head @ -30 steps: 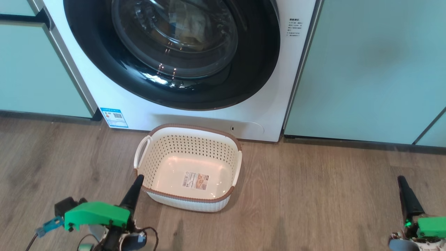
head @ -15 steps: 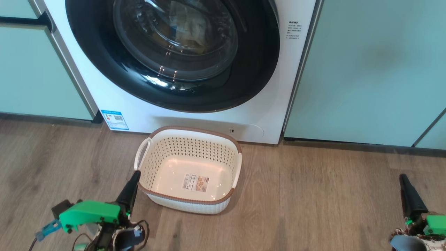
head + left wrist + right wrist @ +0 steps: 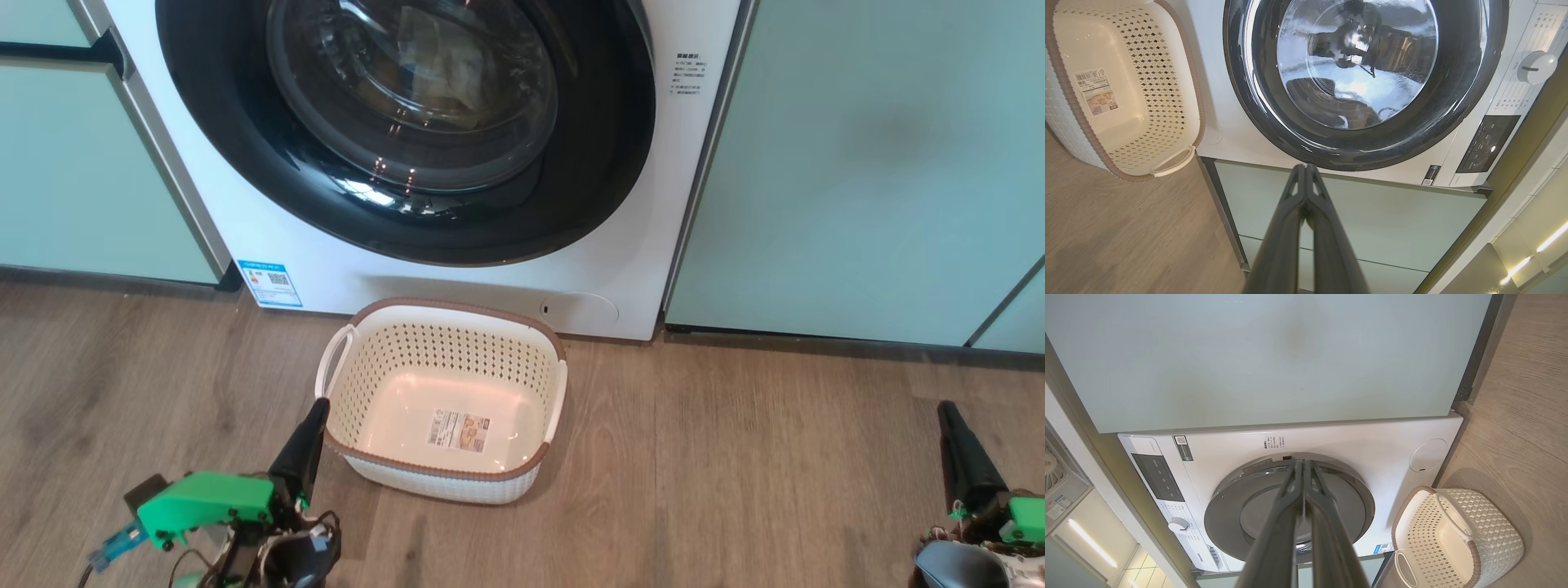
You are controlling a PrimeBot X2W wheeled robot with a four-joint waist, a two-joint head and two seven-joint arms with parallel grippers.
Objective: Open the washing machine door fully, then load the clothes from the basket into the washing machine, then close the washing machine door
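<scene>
The washing machine (image 3: 457,282) stands white between cabinets, and its door (image 3: 408,224) with the glossy black rim lies flat against the front. A pale crumpled shape, seemingly the clothes (image 3: 445,69), shows through the door's glass. The cream basket (image 3: 445,309) sits on the floor before the machine, with only a label on its bottom. My left gripper (image 3: 318,406) is shut, its tip beside the basket's near left corner. My right gripper (image 3: 944,406) is shut, far to the basket's right. The left wrist view has the shut fingers (image 3: 1303,168), door (image 3: 1257,102) and basket (image 3: 1197,81).
Pale green cabinet panels (image 3: 865,163) flank the machine on both sides. Wood-look floor (image 3: 735,457) stretches between the basket and my right gripper. A blue QR sticker (image 3: 269,282) sits at the machine's lower left. The control panel and white knob (image 3: 1536,67) show in the left wrist view.
The whole head picture has shifted slightly downward, so the camera moved. My left arm's green mount sits a little lower and further left. Door and basket are otherwise unchanged; both shut grippers have turned slightly.
</scene>
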